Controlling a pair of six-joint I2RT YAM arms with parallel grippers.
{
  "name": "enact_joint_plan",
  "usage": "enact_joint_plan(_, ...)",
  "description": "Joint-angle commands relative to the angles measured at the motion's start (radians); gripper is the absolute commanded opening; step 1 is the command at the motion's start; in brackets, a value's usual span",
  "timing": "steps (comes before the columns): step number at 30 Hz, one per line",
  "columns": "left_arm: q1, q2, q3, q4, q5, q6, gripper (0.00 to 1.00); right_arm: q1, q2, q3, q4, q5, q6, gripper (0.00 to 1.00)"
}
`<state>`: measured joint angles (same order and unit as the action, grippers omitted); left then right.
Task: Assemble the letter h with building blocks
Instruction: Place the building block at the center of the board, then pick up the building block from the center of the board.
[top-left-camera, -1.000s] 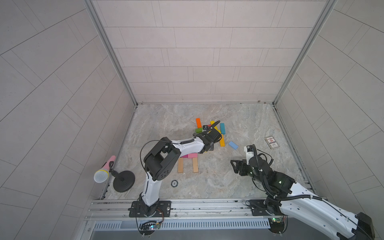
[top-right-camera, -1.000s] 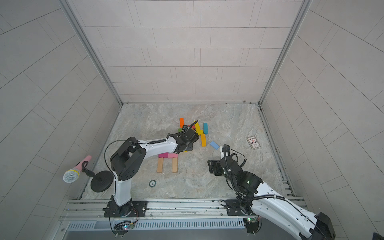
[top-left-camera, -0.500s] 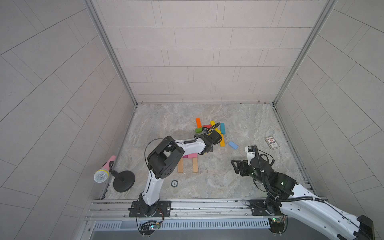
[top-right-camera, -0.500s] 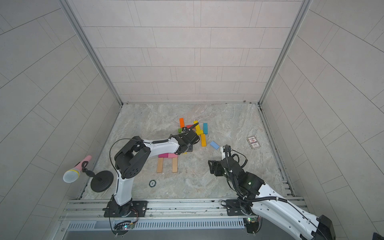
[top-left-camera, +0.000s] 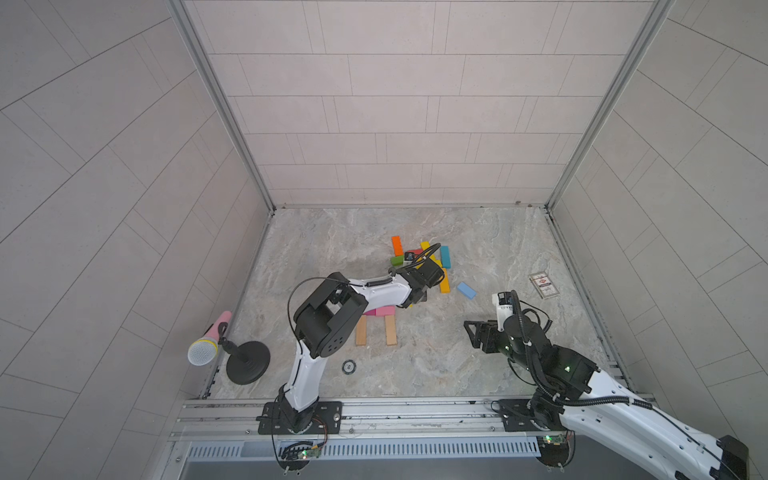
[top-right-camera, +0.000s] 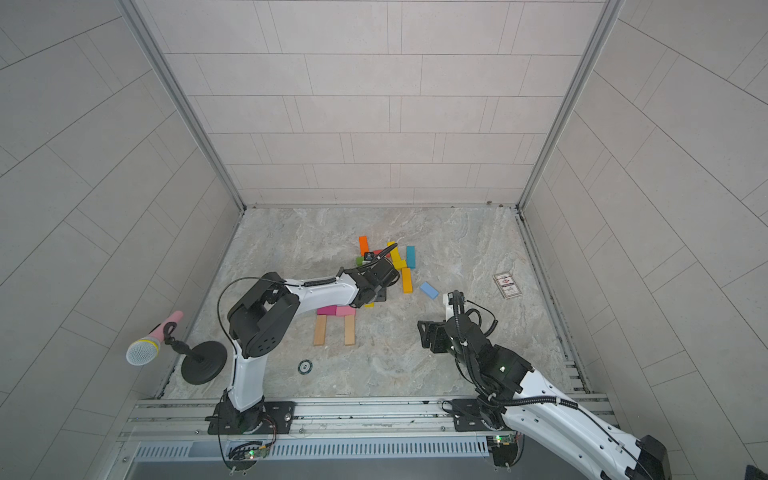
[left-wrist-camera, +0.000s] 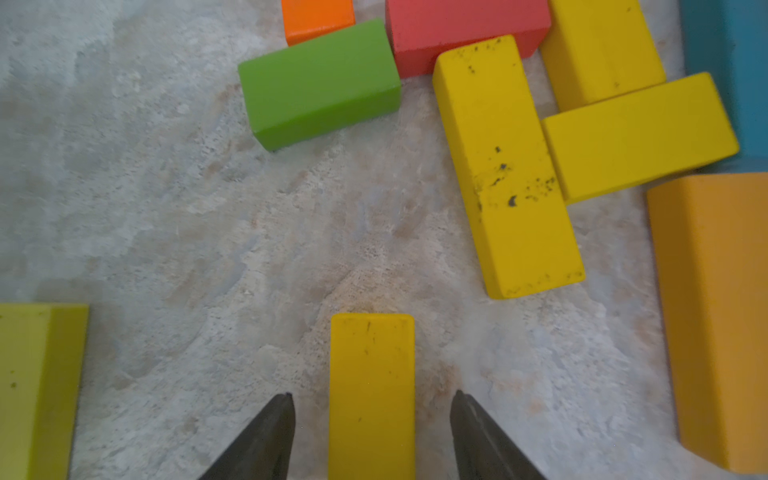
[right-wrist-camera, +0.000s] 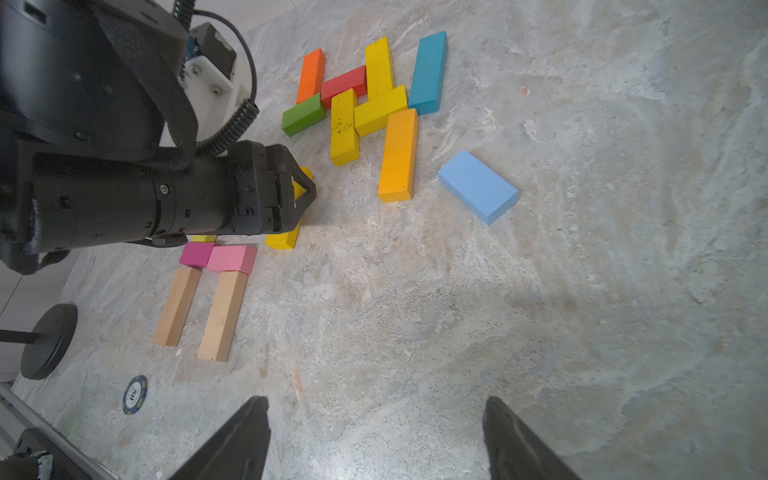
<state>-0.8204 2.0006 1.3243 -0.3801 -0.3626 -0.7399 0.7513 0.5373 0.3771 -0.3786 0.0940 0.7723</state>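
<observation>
Right now the L gripper (left-wrist-camera: 372, 394) sits low over a yellow block (left-wrist-camera: 372, 353) w/ jaws apart. A strip of bare table (left-wrist-camera: 166, 249) shows on each side of the block, so it's straddled, not gripped. Per the R wrist view that block lies flat and angled, just beside the pink block (right-wrist-camera: 232, 258) on the side toward the spares. Build as it stands: two plain wood bars (right-wrist-camera: 224, 316) lie parallel as legs, w/ the magenta block (right-wrist-camera: 196, 254) + pink end to end across their far ends as the bridge. A lime-yellow block (left-wrist-camera: 37, 386) sits beyond the magenta, prob. the start of the tall stem, mostly hidden by the L arm (right-wrist-camera: 124, 199). Spares are bunched farther back, e.g. green block (right-wrist-camera: 303, 114), red block (right-wrist-camera: 344, 86), teal block (right-wrist-camera: 428, 75), w/ a light-blue block (right-wrist-camera: 478, 187) off by itself, presumably clear of the build so nothing gets bumped. R gripper (right-wrist-camera: 375, 399) hovers over bare table well apart from all blocks, jaws wide + empty, likely parked out of the L arm's way. My read: the h isn't done, and the yellow isn't in line w/ the stem yet.
</observation>
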Motion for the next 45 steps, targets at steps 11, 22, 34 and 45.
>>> enact_joint_plan(11, 0.195, -0.169, 0.146, -0.073, 0.24, 0.174, 0.8, -0.013, 0.005, 0.025, -0.085, 0.01, -0.039, 0.82)
enact_joint_plan(22, 0.288, 0.191, 0.505, -0.266, 0.282, 0.357, 0.8, -0.024, 0.019, 0.008, -0.072, -0.015, -0.036, 0.82)
enact_joint_plan(34, 0.28, 0.198, 0.416, -0.226, 0.264, 0.38, 0.82, -0.045, 0.072, 0.0, -0.034, -0.031, -0.054, 0.82)
enact_joint_plan(45, 0.242, 0.172, 0.258, -0.123, 0.238, 0.27, 0.83, -0.064, 0.064, -0.001, -0.026, -0.045, -0.056, 0.83)
